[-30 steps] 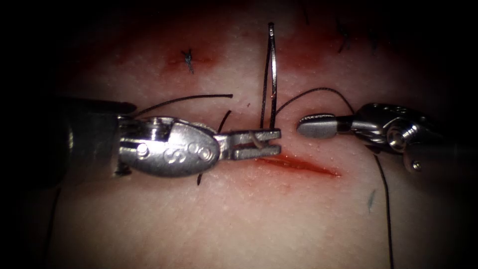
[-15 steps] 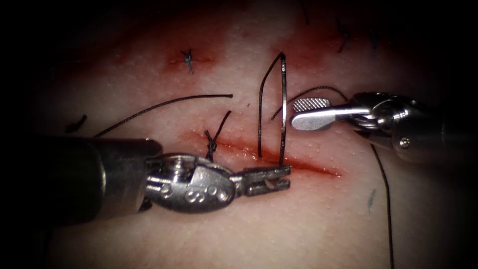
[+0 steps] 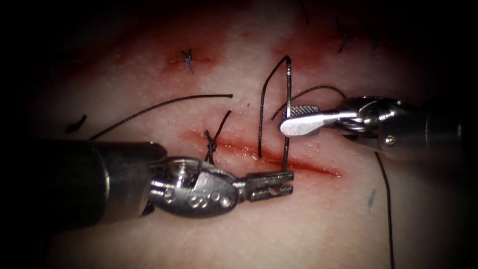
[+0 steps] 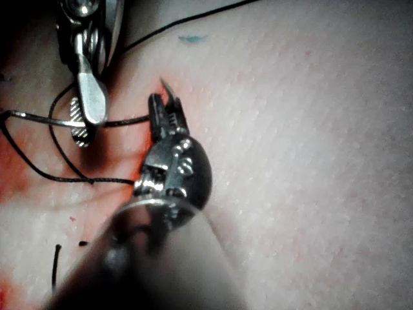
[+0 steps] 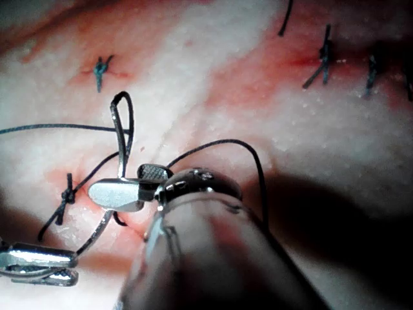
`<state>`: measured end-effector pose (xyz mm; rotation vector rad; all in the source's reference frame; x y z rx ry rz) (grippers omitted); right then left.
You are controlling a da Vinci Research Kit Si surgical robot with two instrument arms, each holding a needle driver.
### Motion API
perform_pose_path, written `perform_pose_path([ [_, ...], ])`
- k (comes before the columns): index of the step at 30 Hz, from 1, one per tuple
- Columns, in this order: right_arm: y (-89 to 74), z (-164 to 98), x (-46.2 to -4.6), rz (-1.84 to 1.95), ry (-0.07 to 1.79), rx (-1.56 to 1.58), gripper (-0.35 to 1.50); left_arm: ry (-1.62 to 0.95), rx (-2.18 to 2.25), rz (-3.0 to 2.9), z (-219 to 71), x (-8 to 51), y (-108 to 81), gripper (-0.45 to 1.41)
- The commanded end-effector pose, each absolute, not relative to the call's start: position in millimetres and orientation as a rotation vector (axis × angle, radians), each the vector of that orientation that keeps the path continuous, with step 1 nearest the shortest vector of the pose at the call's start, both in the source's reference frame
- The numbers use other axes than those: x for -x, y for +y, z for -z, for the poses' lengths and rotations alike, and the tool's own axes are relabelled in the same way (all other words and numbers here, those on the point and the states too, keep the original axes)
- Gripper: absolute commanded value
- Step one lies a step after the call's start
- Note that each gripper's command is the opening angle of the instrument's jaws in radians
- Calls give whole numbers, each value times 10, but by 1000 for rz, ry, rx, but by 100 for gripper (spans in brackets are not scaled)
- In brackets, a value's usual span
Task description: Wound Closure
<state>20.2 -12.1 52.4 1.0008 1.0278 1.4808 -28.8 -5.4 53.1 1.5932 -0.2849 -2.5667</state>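
Your left tool (image 3: 273,182) is clamped on the curved needle (image 3: 288,114) near one end, just below the cut (image 3: 298,164), and the needle stands clear of the tissue (image 3: 298,224). Your right tool (image 3: 298,118) has its jaws apart around the needle's mid-curve, not yet closed on it. One knotted stitch (image 3: 211,144) already sits at the cut's left end (thread (image 3: 261,114) trails from the needle), while the red, open stretch to its right is still unclosed.
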Motion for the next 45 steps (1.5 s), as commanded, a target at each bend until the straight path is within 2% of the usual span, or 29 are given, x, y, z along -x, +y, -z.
perform_pose_path([
  [1, -125, -531, -213, -1483, 1023, -1007, 118, -286, -1597, 2566, -537, 294, -57, -45],
  [10, -128, -531, -222, -1483, 1016, -1003, 109, -287, -1584, 2571, -539, 296, -61, -45],
  [11, -128, -531, -222, -1492, 1010, -991, 83, -286, -1580, 2572, -540, 297, -61, -45],
  [12, -128, -531, -222, -1492, 1010, -991, 83, -286, -1580, 2572, -540, 297, -61, -45],
  [13, -128, -531, -221, -1500, 997, -979, 41, -286, -1580, 2572, -540, 297, -62, -45],
  [14, -129, -531, -219, -1513, 938, -927, -35, -286, -1579, 2573, -539, 297, -62, -45],
  [19, -130, -534, -217, -1539, 903, -848, -35, -290, -1576, 2578, -537, 298, -63, -45],
  [20, -130, -535, -216, -1541, 893, -842, -35, -287, -1578, 2580, -535, 298, -61, 39],
  [21, -129, -535, -216, -1537, 888, -835, -35, -285, -1579, 2581, -533, 298, -60, 46],
  [23, -129, -535, -215, -1540, 891, -833, -35, -283, -1580, 2581, -532, 298, -59, 44],
  [24, -127, -534, -212, -1552, 897, -820, -35, -286, -1578, 2578, -530, 297, -59, 72],
  [25, -127, -534, -212, -1552, 897, -820, -35, -286, -1578, 2578, -530, 297, -59, 72],
  [26, -126, -534, -211, -1548, 905, -818, -35, -268, -1591, 2596, -529, 297, -60, 106],
  [27, -123, -534, -206, -1542, 926, -816, -35, -202, -1637, 2642, -525, 295, -59, 128],
  [30, -119, -533, -200, -1509, 981, -794, -35, -101, -1696, 2697, -516, 287, -51, 140],
  [33, -116, -533, -197, -1500, 1013, -787, -35, -36, -1733, 2727, -509, 277, -40, 140],
  [34, -114, -533, -195, -1489, 1040, -778, -35, 12, -1758, 2754, -507, 271, -34, 128],
  [35, -113, -533, -194, -1483, 1065, -772, -35, 83, -1794, 2788, -505, 264, -27, 109],
  [36, -112, -533, -194, -1451, 1104, -741, -35, 161, -1830, 2781, -505, 253, -18, 72],
  [37, -111, -532, -194, -1435, 1125, -725, -35, 241, -1824, 2772, -507, 246, -13, 27],
  [38, -111, -532, -194, -1432, 1135, -722, -35, 293, -1813, 2771, -509, 242, -11, -5],
  [39, -111, -532, -194, -1432, 1135, -722, -35, 293, -1813, 2771, -509, 242, -11, -5],
  [40, -110, -530, -194, -1433, 1148, -717, -35, 373, -1747, 2784, -517, 235, -6, -45],
  [45, -106, -529, -191, -1414, 1181, -701, -35, 495, -1609, 2818, -538, 228, -3, -45],
])
